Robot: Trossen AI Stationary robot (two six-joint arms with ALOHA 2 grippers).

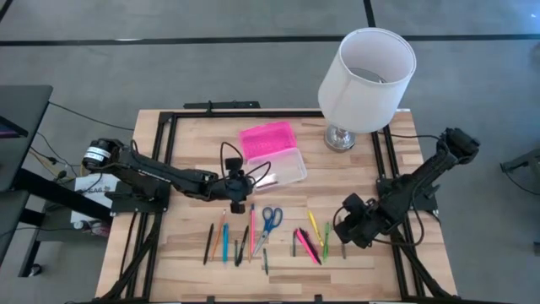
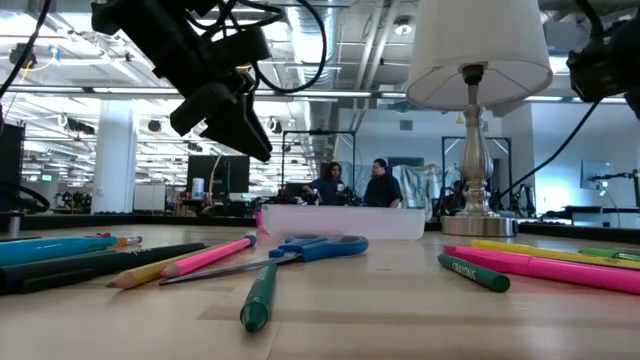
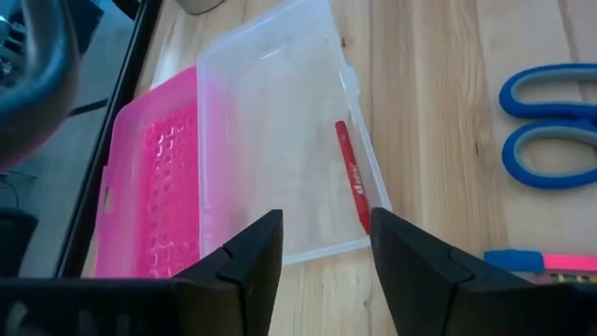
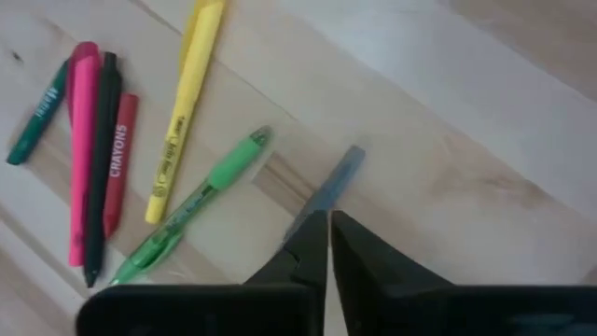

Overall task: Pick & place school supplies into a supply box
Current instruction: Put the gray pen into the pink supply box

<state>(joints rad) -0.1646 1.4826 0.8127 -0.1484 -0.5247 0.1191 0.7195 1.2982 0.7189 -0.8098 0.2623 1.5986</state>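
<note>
Pink lid (image 1: 267,138) lies open flat beside the clear box (image 1: 282,166), near the surface (image 1: 194,135) centre, w/ the white lamp (image 1: 364,80) at about 2 o'clock from it. One red pen (image 3: 353,175) lies inside the box along its wall. Left gripper (image 1: 237,205) hangs just at 7 o'clock of the box, jaws partly open, holding nothing. Blue scissors (image 1: 270,218) lie at 6 o'clock of the box, w/ a row of pens and pencils (image 1: 226,241) at about 7 o'clock of them. Right gripper (image 1: 344,246) is low over the surface at 4 o'clock of the box, jaws almost together above the end of a grey-blue pen (image 4: 328,189). Green pen (image 4: 191,206), yellow pen (image 4: 183,106), pink, black and red ones lie near it.
</note>
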